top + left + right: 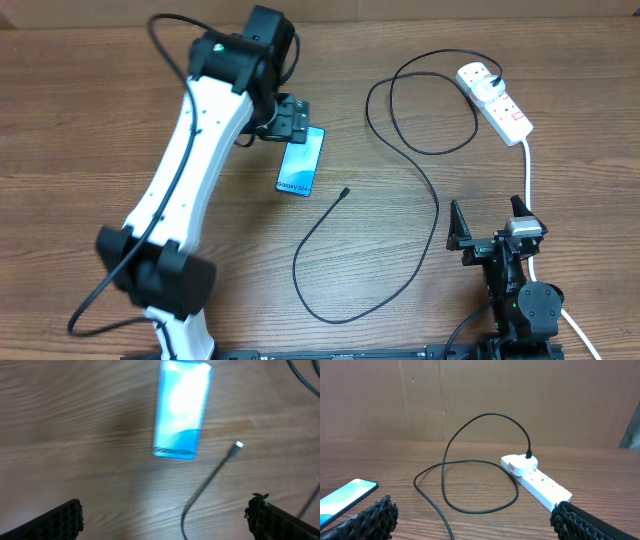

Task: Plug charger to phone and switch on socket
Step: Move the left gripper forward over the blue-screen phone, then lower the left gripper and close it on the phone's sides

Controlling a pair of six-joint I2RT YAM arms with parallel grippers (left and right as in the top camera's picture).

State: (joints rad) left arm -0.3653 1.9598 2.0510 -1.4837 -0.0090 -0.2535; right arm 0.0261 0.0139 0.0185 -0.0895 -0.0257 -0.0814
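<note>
L arm (pixel 190 150), white w/ black joints, reaches in from lower left. L gripper (pixel 293 122) hangs at the far end of the phone (pixel 301 162), jaws spread wide & holding nothing; in the wrist view they sit at the two bottom corners w/ bare table (pixel 75 435) between. Phone lies flat near table centre, screen up & lit, slightly tilted. Just right of its near end is the charger (pixel 210 479), its connector tip (pixel 345 190) loose on the wood, close to the phone but not touching. Cable sweeps in a big loop toward the robot, then back out & curls round to the white plug (pixel 497 77), seated in the end outlet of the socket (pixel 497 102), far right. Thick white cord (pixel 527 170) runs from the socket down to R gripper (pixel 488 225), low right, jaws wide apart, empty. Switch pos: can't tell.
</note>
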